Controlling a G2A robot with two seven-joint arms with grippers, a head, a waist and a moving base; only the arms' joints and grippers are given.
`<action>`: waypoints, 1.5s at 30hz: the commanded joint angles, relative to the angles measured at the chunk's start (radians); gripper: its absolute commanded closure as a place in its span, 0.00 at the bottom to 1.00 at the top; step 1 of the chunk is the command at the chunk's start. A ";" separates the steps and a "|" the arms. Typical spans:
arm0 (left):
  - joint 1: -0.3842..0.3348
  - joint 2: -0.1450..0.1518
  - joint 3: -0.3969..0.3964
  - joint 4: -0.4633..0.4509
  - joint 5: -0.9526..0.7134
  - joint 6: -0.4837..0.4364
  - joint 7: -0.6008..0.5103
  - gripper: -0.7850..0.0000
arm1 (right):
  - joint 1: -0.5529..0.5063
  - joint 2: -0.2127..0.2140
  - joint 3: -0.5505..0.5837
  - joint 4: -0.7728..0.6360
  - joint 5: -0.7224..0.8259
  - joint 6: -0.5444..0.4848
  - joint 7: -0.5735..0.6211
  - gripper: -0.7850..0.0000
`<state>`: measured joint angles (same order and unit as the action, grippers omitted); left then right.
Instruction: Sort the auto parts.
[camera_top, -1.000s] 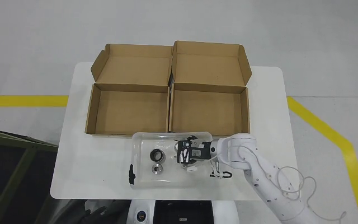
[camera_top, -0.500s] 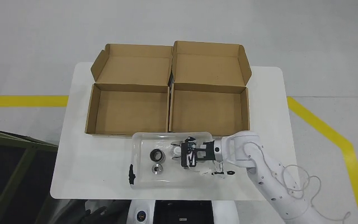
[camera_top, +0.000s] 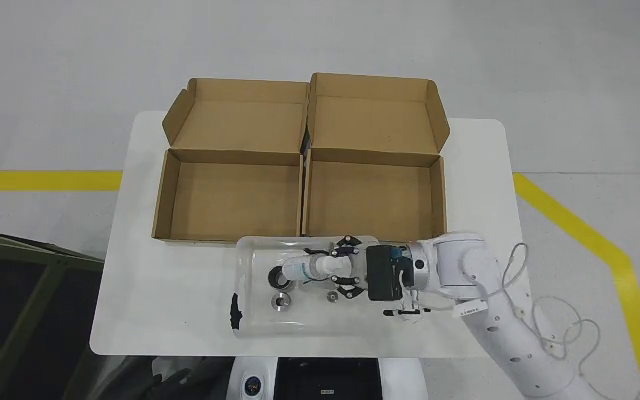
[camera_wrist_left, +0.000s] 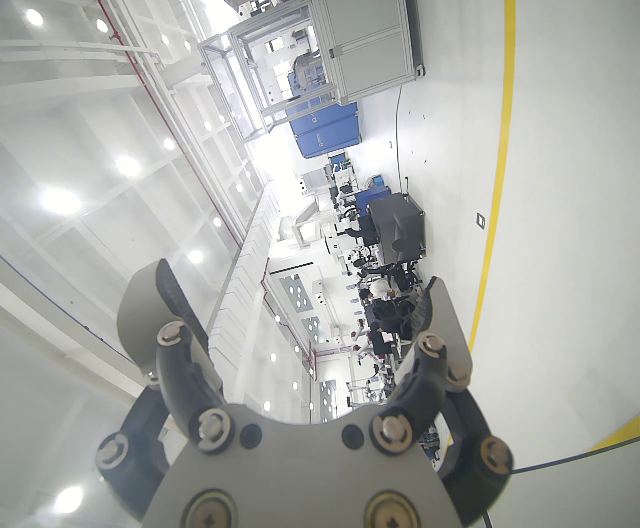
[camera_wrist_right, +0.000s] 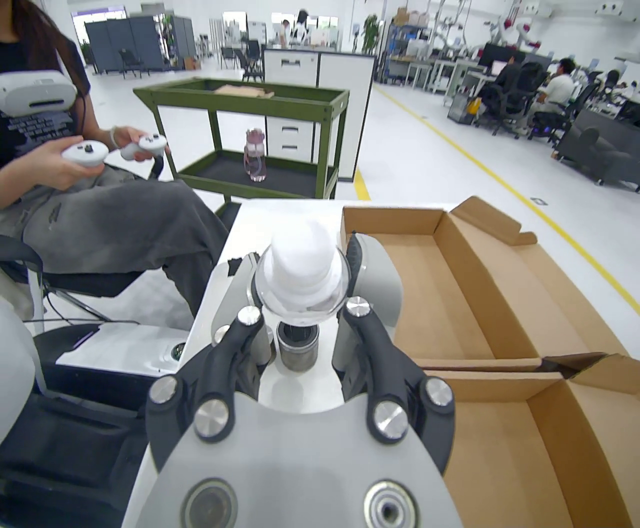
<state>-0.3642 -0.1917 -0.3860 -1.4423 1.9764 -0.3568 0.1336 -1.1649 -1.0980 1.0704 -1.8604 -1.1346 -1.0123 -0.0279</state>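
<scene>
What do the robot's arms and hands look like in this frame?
The right arm is glossy white, in rounded segments, with a thin pale cable looping beside it. Both the right hand and left hand have a grey metal plate, black linkages with silver screws, and grey fingers with ribbed black pads.

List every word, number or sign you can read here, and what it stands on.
No text here can be read.
Label strip on the right arm: print too small to read.
Marking on the blue cabinets: too small to read.
Cardboard boxes and clear tray: no print visible.
</scene>
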 joint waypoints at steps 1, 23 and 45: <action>0.000 0.000 0.000 0.000 0.000 0.000 0.000 0.00 | -0.004 0.006 0.017 0.005 0.018 0.000 -0.043 1.00; 0.000 0.000 0.000 0.000 0.000 0.000 0.000 0.00 | -0.024 0.009 0.097 0.071 0.189 0.083 -0.137 1.00; 0.000 0.000 0.000 0.000 0.000 0.000 0.000 0.00 | 0.139 -0.016 0.040 0.203 0.151 0.331 0.160 1.00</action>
<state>-0.3642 -0.1917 -0.3860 -1.4423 1.9764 -0.3568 0.1336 -1.0397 -1.1114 1.1188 -1.6688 -0.9828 -0.6901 0.1190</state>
